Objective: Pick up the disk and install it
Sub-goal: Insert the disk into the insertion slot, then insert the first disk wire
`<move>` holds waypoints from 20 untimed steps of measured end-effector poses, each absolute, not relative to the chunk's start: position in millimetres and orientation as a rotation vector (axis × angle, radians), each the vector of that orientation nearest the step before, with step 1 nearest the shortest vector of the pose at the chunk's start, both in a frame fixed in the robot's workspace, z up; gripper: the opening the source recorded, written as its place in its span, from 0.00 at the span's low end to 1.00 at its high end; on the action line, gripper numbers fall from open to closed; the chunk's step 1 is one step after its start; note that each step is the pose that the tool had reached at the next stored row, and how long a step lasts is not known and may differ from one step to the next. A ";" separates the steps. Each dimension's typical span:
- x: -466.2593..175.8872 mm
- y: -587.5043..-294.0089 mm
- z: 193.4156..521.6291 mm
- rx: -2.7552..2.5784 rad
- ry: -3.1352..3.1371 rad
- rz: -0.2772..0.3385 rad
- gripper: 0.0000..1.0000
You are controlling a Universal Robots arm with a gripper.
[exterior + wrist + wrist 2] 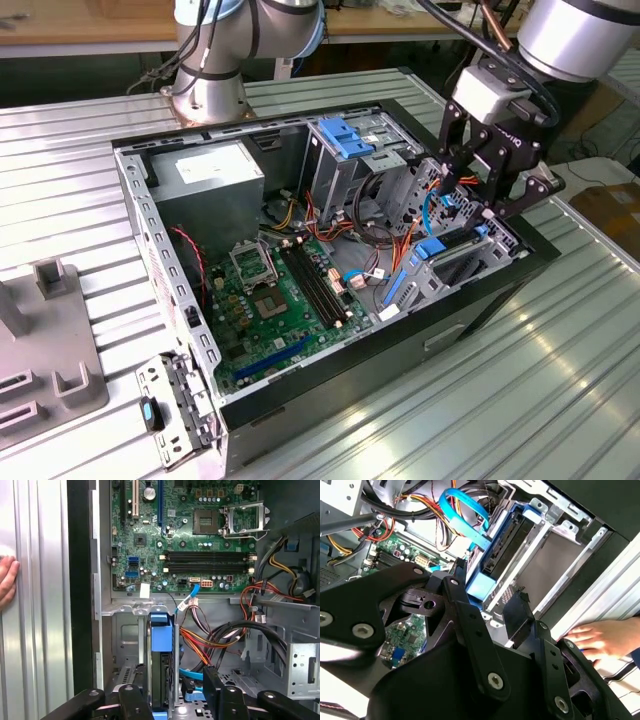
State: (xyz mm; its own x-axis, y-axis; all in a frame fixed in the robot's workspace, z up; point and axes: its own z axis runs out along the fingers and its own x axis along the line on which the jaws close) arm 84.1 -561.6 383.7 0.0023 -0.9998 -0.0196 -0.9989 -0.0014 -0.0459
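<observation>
The disk (441, 251) is a dark drive in bright blue rails. It stands on edge in the drive bay at the corner of the open computer case (480, 310), on the exterior view's right. My gripper (468, 196) hangs just above it, fingers spread and holding nothing. In the first wrist view the disk (161, 640) lies in line with the gap of the gripper (172, 692). In the second wrist view the disk (501, 552) sits in its metal bay just beyond the gripper (490, 587). I cannot tell whether the fingers touch the rails.
A person's hand (605, 637) rests on the ribbed table beside the case, also seen as a hand (6, 580). Inside are the motherboard (280, 300), power supply (205, 180), blue latch plate (350, 135) and loose cables (215, 635). A grey fixture (45, 340) stands at the exterior view's left.
</observation>
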 end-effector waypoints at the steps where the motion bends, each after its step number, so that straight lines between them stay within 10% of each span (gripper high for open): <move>1: 85.1 -561.4 383.0 -2.190 2.187 -0.029 0.56; 20: 98.8 -561.5 375.2 -2.198 2.198 -0.006 0.56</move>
State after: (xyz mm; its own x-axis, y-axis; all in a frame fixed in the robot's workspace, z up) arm 98.8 -561.5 375.2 0.0001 -0.9998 -0.0209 -0.9997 0.0005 -0.0259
